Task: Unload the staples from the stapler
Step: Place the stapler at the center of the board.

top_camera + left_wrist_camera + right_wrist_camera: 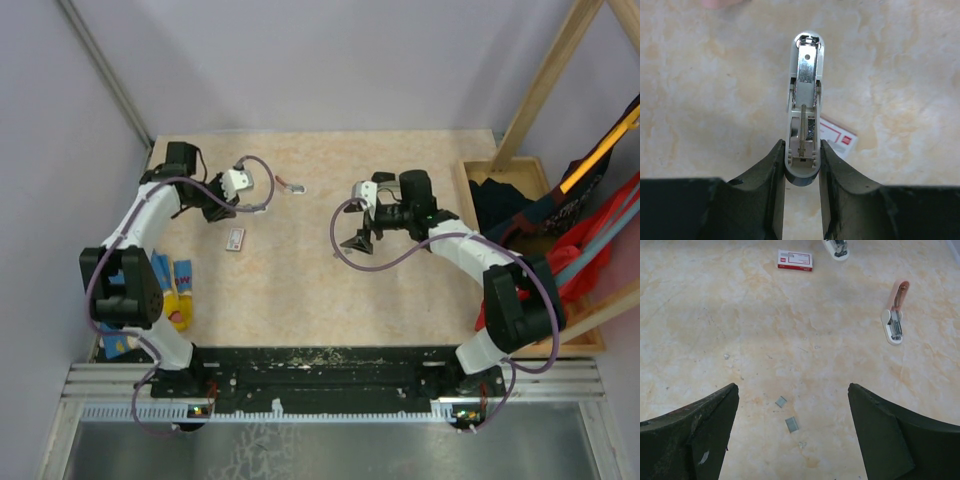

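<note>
One stapler (805,75), near end clamped in the left gripper's (801,146) jaws over the worktop (700,100); long axis in line with the jaws, rounded nose pointing away. Right gripper (792,387): jaws spread, empty, over two strips of staples (791,424).

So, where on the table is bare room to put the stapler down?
The widest bare patch is the near middle of the table, between the staple box, the right hand and the arms' bases. It is crowded far left, around the left hand holding the stapler and the pink stapler; loose staples lie under the right hand.
</note>
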Tool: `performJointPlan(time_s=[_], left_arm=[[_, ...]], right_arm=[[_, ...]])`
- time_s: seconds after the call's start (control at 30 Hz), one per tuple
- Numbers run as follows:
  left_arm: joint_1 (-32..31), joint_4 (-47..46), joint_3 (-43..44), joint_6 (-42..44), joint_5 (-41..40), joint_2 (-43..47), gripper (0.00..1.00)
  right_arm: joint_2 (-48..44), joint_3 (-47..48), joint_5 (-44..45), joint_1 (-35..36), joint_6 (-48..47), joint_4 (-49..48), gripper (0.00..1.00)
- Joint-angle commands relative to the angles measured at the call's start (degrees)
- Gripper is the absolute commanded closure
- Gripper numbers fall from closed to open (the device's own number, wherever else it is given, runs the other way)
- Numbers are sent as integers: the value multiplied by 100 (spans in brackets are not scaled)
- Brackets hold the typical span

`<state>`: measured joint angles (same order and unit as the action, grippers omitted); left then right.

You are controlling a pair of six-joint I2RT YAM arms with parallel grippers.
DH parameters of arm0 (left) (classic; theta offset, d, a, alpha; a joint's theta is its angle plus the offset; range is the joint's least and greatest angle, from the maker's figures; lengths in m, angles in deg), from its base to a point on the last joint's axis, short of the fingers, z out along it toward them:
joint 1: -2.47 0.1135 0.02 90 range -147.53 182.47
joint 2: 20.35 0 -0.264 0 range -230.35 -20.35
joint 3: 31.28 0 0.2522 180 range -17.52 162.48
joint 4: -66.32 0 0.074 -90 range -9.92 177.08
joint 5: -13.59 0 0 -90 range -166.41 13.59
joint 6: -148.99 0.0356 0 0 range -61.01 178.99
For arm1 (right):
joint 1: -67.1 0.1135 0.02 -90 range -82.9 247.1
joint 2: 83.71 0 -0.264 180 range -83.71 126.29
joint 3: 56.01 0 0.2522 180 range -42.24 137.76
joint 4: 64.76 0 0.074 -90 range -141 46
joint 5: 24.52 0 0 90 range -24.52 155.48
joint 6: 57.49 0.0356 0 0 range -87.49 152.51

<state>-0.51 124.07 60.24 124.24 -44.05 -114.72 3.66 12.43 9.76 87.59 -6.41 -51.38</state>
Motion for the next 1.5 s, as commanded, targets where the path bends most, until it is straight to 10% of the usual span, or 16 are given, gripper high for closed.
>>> performJointPlan(time_s=[0.0,1.47], left_arm=[[314,12,675,815,-145,-612,100],[1311,13,2573,3159,398,-3162,97]], right_arm=[[-265,-81,-62,-95,82,-271,10],[-73,-89,-184,-120,-139,-154,5]])
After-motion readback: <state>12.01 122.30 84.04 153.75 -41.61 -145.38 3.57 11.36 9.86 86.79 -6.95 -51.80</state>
